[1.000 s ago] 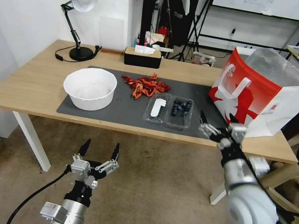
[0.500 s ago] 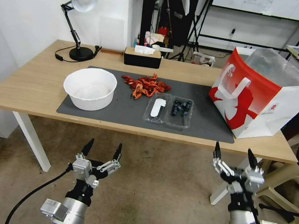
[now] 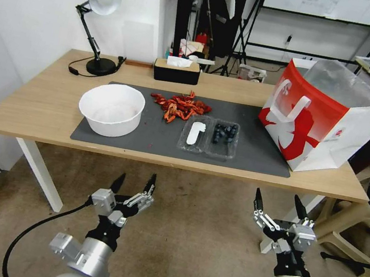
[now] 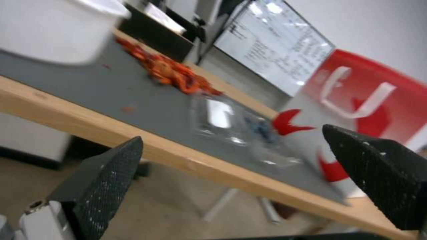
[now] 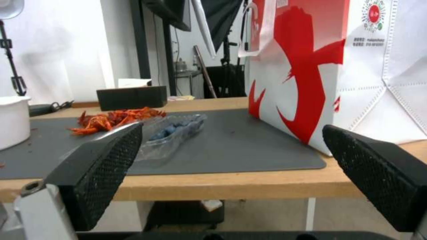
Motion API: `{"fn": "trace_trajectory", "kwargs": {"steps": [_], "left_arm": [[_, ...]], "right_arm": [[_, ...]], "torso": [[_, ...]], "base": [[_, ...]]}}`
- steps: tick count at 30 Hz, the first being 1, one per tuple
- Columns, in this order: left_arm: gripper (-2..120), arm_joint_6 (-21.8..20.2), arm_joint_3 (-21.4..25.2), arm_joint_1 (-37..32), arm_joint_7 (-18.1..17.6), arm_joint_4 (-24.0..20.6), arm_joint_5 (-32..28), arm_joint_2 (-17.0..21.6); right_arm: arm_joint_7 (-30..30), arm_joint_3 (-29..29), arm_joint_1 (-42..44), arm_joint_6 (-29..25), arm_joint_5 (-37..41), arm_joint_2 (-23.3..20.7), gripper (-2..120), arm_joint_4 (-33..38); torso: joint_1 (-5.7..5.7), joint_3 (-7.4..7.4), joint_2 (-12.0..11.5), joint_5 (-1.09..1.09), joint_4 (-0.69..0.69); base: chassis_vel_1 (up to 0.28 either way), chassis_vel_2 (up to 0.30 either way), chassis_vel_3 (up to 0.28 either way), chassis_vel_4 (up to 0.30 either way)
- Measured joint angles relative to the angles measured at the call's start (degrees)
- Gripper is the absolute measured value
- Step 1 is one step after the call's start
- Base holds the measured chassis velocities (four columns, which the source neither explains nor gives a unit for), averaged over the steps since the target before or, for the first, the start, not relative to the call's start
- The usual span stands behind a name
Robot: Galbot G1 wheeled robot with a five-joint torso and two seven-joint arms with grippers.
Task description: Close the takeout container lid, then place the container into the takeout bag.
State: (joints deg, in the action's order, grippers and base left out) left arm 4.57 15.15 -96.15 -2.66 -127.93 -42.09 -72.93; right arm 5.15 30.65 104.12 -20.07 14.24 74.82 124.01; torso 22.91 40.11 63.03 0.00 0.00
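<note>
Both arms are hanging below the bench (image 3: 33,113) front edge. Left gripper (image 3: 135,184) at 7 o'clock, fingers spread, holding nothing. Right gripper (image 3: 278,205) at 5 o'clock, also spread and empty. Takeout container (image 3: 224,138) is lying open on the grey mat (image 3: 156,138), blueberries inside, lid (image 3: 194,133) flat at its 9 o'clock. Takeout bag (image 3: 325,119) is standing upright at the container's 3 o'clock, mouth open.

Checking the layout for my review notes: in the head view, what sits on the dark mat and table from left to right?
White bowl → crayfish pile → lid → takeout container → takeout bag.
</note>
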Motion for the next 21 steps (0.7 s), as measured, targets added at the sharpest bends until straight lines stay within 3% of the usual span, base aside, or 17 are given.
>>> {"fn": "trace_trajectory", "kwargs": {"steps": [3, 4, 8, 10, 12, 13, 16, 17, 21], "left_arm": [[100, -1.8, -1.9, 4.4, -0.4, 0.1, -9.1, 2.8], [100, -1.8, -1.9, 4.4, -0.4, 0.1, -9.1, 2.8], [100, -3.5, -6.2, 14.3, -2.7, 0.8, -25.3, 6.3], [100, -3.8, -7.1, 16.2, -3.6, 1.0, -27.9, 6.6], [100, -4.6, -9.5, 20.7, -7.6, 1.6, -32.8, 6.7], [100, -4.6, -9.5, 20.7, -7.6, 1.6, -32.8, 6.7], [100, -6.0, -12.8, 26.3, -14.7, 2.8, -37.8, 5.6], [100, -6.0, -12.8, 26.3, -14.7, 2.8, -37.8, 5.6], [100, -6.8, -16.1, 32.1, -21.9, 4.5, -41.3, 3.5]], "right_arm": [[-1.2, 0.4, 0.4, -0.6, -0.1, 0.8, 100, 0.0], [-1.2, 0.4, 0.4, -0.6, -0.1, 0.8, 100, 0.0], [-2.3, 1.0, 0.5, -0.8, -0.2, 1.5, 100, 0.5], [-2.3, 1.1, 0.4, -0.8, -0.3, 1.7, 100, 0.5], [-2.3, 1.2, 0.4, -0.8, -0.6, 2.2, 100, 0.4], [-2.3, 1.2, 0.4, -0.8, -0.6, 2.2, 100, 0.4], [-2.3, 1.3, 0.4, -0.8, -1.1, 2.9, 100, 0.1], [-2.3, 1.3, 0.4, -0.8, -1.1, 2.9, 100, 0.1], [-2.2, 1.6, 0.5, -0.7, -1.4, 3.6, 100, -0.1]], "torso": [[0.0, 0.0, 0.0, 0.0, 0.0], [0.0, 0.0, 0.0, 0.0, 0.0], [0.02, 0.0, 0.0, -0.01, -0.01], [0.01, 0.0, 0.0, 0.0, 0.0], [0.02, 0.01, 0.0, 0.0, 0.0], [0.02, 0.01, 0.0, 0.0, 0.0], [0.02, 0.01, 0.0, 0.0, 0.0], [0.02, 0.01, 0.0, 0.0, 0.0], [0.01, 0.01, 0.0, 0.0, 0.0]], "base": [[0.0, 0.0, 0.0, 0.0], [0.0, 0.0, 0.0, 0.0], [0.0, 0.0, 0.0, 0.0], [0.0, 0.0, 0.0, 0.0], [0.0, 0.0, 0.0, 0.0], [0.0, 0.0, 0.0, 0.0], [0.0, 0.0, 0.0, 0.0], [0.0, 0.0, 0.0, 0.0], [0.0, 0.0, 0.0, 0.0]]}}
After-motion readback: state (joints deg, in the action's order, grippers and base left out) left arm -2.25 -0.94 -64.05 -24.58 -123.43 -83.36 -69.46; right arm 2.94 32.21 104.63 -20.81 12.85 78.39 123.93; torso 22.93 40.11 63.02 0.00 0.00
